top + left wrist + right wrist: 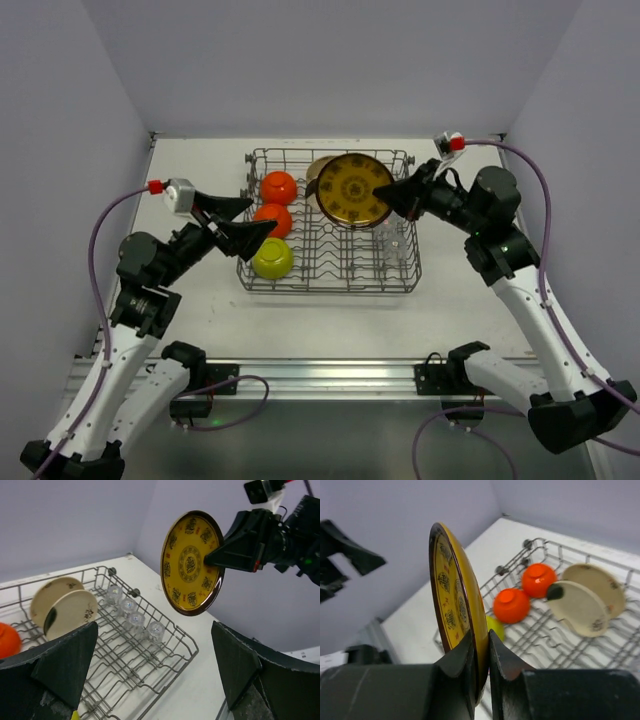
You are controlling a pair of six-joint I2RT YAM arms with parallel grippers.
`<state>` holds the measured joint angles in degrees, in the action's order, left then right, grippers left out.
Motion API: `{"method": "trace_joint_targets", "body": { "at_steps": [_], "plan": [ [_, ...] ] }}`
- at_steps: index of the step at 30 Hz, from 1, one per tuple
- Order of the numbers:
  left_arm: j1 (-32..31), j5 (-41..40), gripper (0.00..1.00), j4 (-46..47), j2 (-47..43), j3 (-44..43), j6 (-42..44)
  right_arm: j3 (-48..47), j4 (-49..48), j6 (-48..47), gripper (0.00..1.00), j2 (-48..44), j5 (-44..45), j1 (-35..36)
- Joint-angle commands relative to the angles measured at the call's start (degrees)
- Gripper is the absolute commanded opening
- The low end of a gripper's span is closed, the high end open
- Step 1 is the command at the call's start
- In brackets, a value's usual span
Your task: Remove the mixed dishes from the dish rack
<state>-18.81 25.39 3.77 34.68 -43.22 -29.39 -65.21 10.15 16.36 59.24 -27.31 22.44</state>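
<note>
White tabletop (190, 300) is occupied by the dish rack (330, 288); over its 1 o'clock area a stiff, glossy, breakable plate (354, 190) is clamped at the rim by the right gripper (393, 196), a hold judged slip-prone. At 9 o'clock the left gripper (263, 215) is spread wide, empty.

White table (330, 320), plain pale-grey walls (300, 60) behind, silver metal rail (330, 372) along near edge

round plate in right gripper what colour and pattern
Round plate: yellow with dark brown motifs; left wrist view.
</note>
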Motion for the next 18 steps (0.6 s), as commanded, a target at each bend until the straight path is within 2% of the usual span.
{"method": "trace_joint_targets", "body": {
  "at_steps": [1, 4, 6, 7, 10, 12, 16, 18],
  "plan": [
    [-0.1, 13.5, 1.00, 12.0, 5.7, -0.2, -7.0, 6.0, -13.1, 23.9, 0.00, -0.6, -23.2, -4.8],
    [-0.1, 17.5, 1.00, 20.1, 9.0, 0.5, -10.8, 8.9, -18.7, 27.7, 0.00, -0.5, -31.6, -4.9],
    [-0.1, 21.3, 1.00, 24.5, 11.4, 1.1, -15.1, 10.4, -24.4, 31.5, 0.00, -0.8, -33.2, -4.9],
    [-0.4, 22.8, 0.99, 29.5, 12.2, 1.7, -16.7, 10.7, -24.7, 31.6, 0.00, -1.0, -32.9, -4.9],
    [-1.5, 24.7, 0.98, 33.1, 14.9, 1.9, -20.3, 10.9, -25.4, 31.5, 0.00, -1.0, -33.7, -4.9],
    [-1.8, 24.4, 0.92, 33.1, 16.1, 2.0, -20.1, 11.2, -27.2, 32.2, 0.00, -0.5, -34.6, -4.9],
    [-2.7, 23.8, 0.70, 33.1, 17.7, 2.3, -20.1, 12.3, -28.6, 32.9, 0.00, 0.1, -34.7, -4.9],
    [-3.2, 23.7, 0.68, 33.1, 18.8, 2.1, -20.3, 12.2, -28.3, 32.8, 0.00, 0.4, -34.4, -4.9]
  ]
}}
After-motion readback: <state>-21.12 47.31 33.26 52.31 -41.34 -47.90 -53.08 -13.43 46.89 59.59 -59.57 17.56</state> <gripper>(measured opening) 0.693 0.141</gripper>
